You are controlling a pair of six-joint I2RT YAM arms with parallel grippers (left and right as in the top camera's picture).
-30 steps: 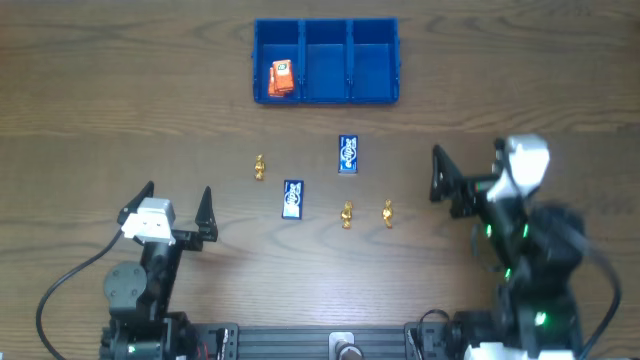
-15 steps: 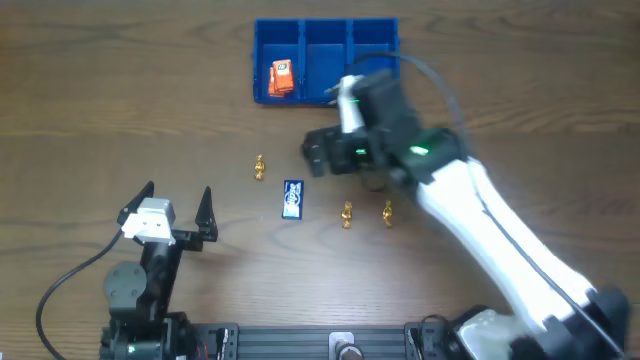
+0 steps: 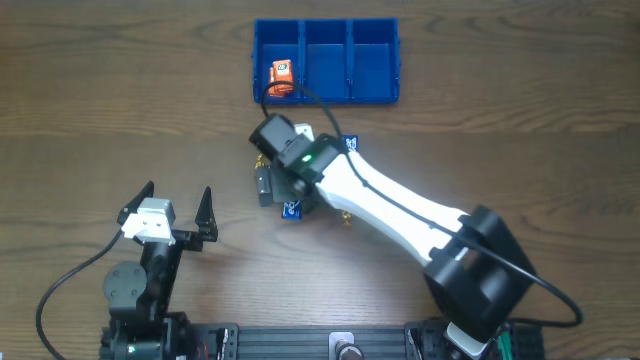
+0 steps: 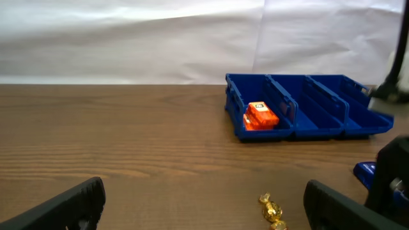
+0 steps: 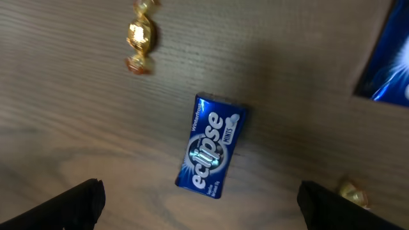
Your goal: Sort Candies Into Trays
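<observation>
A blue three-compartment tray (image 3: 372, 65) stands at the table's far side, with an orange candy (image 3: 283, 78) in its left compartment. The right arm stretches across the table. Its gripper (image 3: 267, 185) hangs open over a blue mint pack (image 5: 211, 155), whose end shows at the arm's edge (image 3: 292, 210). In the right wrist view my gripper (image 5: 199, 201) has its fingers spread wide, and the pack lies just beyond them, untouched. A gold candy (image 5: 140, 37) lies past the pack and another (image 5: 353, 191) off to its side. My left gripper (image 3: 180, 207) rests open near its base, holding nothing.
A second blue mint pack (image 3: 350, 145) peeks out from under the right arm below the tray. A gold candy (image 3: 346, 216) lies beside the arm. The left wrist view shows the tray (image 4: 319, 105), the orange candy (image 4: 261, 115) and a gold candy (image 4: 271, 207).
The right arm has swung from the table's right side across the middle to the left, ending over the lower blue mint pack. The left arm has stayed still.
</observation>
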